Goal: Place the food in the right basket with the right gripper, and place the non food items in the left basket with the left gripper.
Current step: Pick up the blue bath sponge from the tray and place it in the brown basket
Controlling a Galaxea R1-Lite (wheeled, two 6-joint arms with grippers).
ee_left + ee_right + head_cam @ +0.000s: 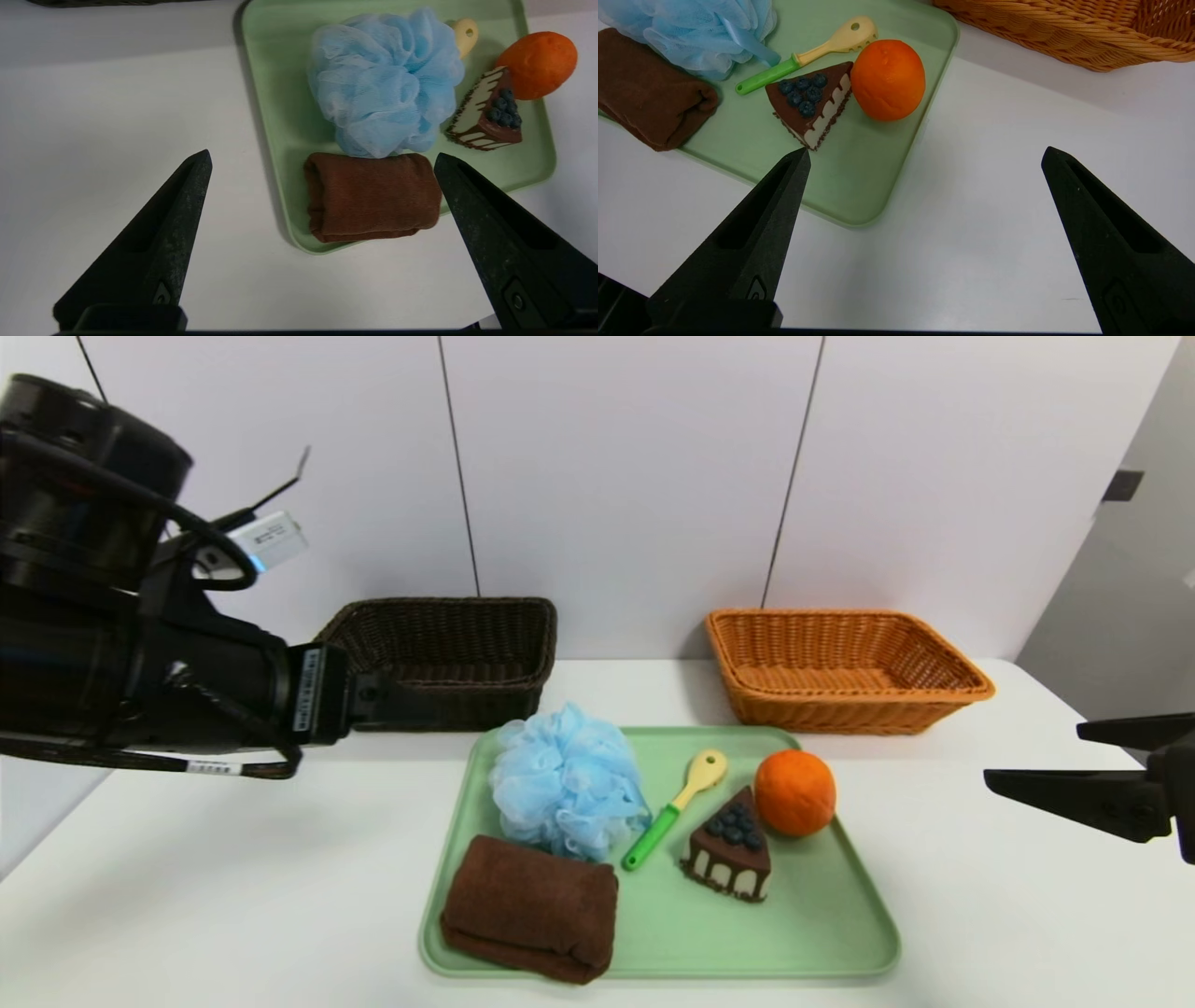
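A: Where's your food?
B: Orange (794,792) and cake wedge (730,846) touching, on the green tray (822,933), its right half. Puff (567,781) and brown towel (530,907) on its left half, spoon near its middle.
A: Baskets?
B: Dark basket (446,658) behind the tray's left corner, orange-tan basket (840,665) behind its right, both on the tabletop (205,887).
A: Your pincers?
B: Left pincer (322,161) spread wide, off the tray's left. Right pincer (1032,756) spread, off its right. Nothing held.

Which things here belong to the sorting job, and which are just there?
Job: orange, cake, puff, towel, spoon, dark basket, tan basket, both open grippers, left, right.
Just there: green tray, table.
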